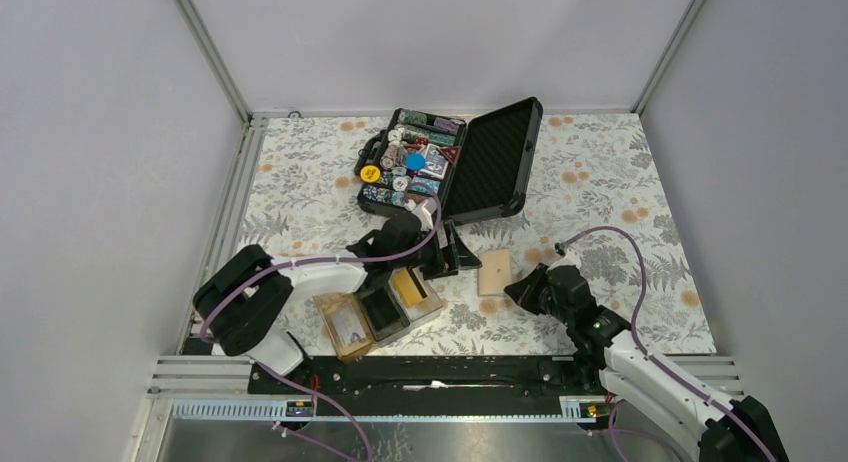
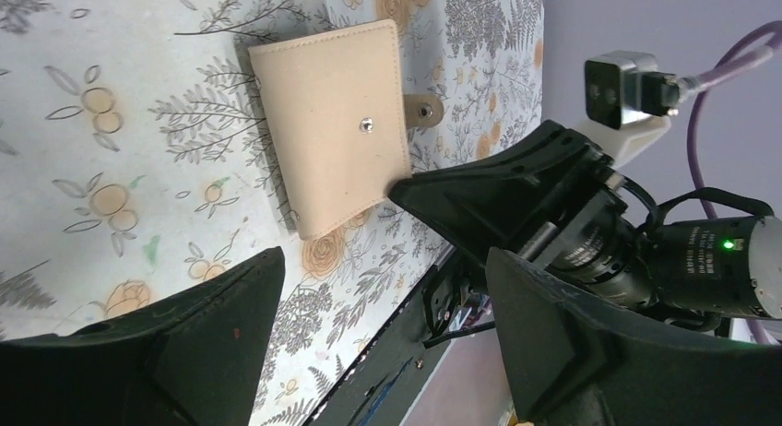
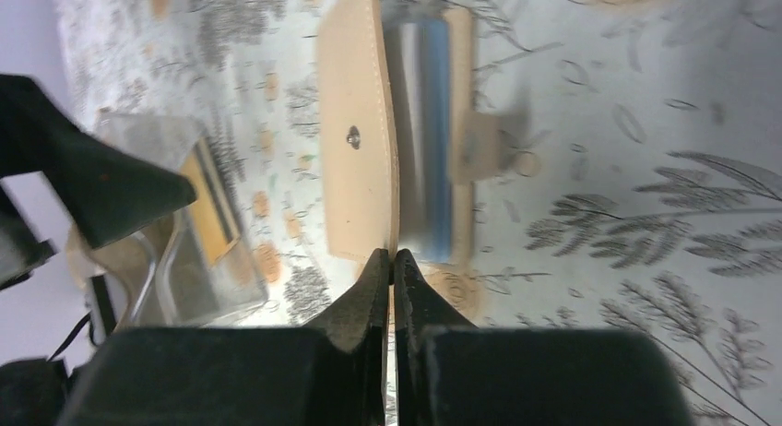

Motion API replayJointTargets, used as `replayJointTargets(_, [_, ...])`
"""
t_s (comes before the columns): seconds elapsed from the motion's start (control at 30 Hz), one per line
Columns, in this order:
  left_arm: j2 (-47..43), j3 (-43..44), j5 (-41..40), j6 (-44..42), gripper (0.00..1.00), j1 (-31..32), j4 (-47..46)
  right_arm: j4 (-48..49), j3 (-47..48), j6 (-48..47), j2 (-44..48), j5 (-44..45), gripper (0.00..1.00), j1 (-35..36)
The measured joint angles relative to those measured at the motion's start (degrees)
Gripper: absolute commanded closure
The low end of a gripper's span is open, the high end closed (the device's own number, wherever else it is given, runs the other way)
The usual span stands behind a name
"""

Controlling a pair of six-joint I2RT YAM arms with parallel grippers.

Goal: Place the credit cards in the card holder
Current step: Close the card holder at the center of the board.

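- Now the right tool (image 3: 392, 254) is clenched — seemingly on the raised flap of the tan wallet (image 3: 360, 140).
- Left tool (image 2: 383, 256) gapes, released; one credit card (image 1: 409, 285) lies in the card holder (image 1: 325, 312).

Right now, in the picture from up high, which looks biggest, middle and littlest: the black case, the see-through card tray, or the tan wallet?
1. black case, lying open: clearly biggest.
2. see-through tray: middle.
3. tan wallet: littlest.
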State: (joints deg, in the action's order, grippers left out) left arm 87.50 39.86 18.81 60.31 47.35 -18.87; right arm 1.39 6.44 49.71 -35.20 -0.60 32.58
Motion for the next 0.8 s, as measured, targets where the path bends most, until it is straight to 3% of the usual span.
replayJointTargets(0.2, [5.1,4.8,-0.9,-0.3,0.36,2.1,0.4,-3.7,0.0,3.8,-3.0,6.0,0.53,0.0])
replayJointTargets(0.4, [9.4,8.8,-4.9,-1.6,0.43,3.4,3.6,-6.8,1.6,3.5,-1.8,8.7,0.27,0.0])
replayJointTargets(0.63, [12.9,10.3,-9.0,-2.1,0.5,4.4,7.4,-6.3,5.7,0.7,-9.9,10.4,0.25,0.0])
replayJointTargets(0.8, [15.6,10.3,-9.2,-1.8,0.54,4.8,6.5,-0.5,8.0,-0.8,-17.7,9.5,0.33,0.0])
